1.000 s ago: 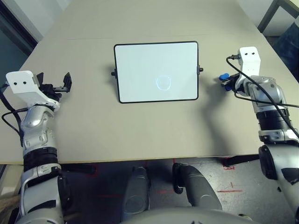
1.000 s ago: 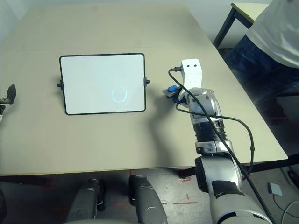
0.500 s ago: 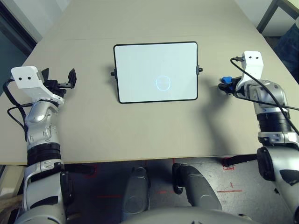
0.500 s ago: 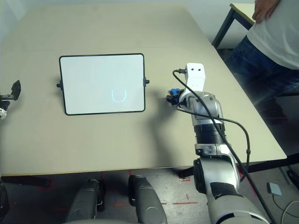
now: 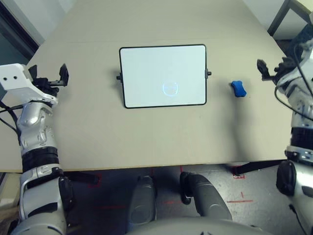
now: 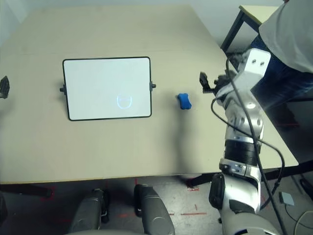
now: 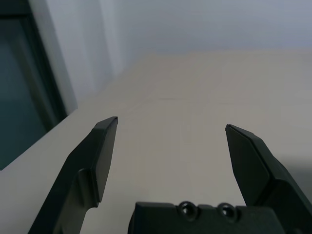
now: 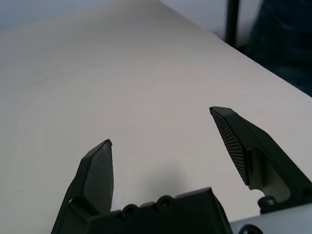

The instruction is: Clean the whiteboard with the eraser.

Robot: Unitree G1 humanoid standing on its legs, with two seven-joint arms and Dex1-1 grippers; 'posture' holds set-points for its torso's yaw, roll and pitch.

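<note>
You've just let go: the eraser (image 5: 238, 89) now lies on the table beside the board (image 5: 164, 74), which still has a blue circle on it. The right gripper (image 8: 170, 156) has pulled away, jaws wide; the left gripper (image 7: 170, 146) is open too.

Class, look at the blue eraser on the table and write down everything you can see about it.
The eraser is a small bright blue oblong block, pinched in at the middle, with a matte look. It lies flat on the beige table, lengthwise roughly front to back, slightly angled. It sits just right of the whiteboard, apart from its frame and side knob. Only the table touches it; the right end effector is open, off to its right.
</note>
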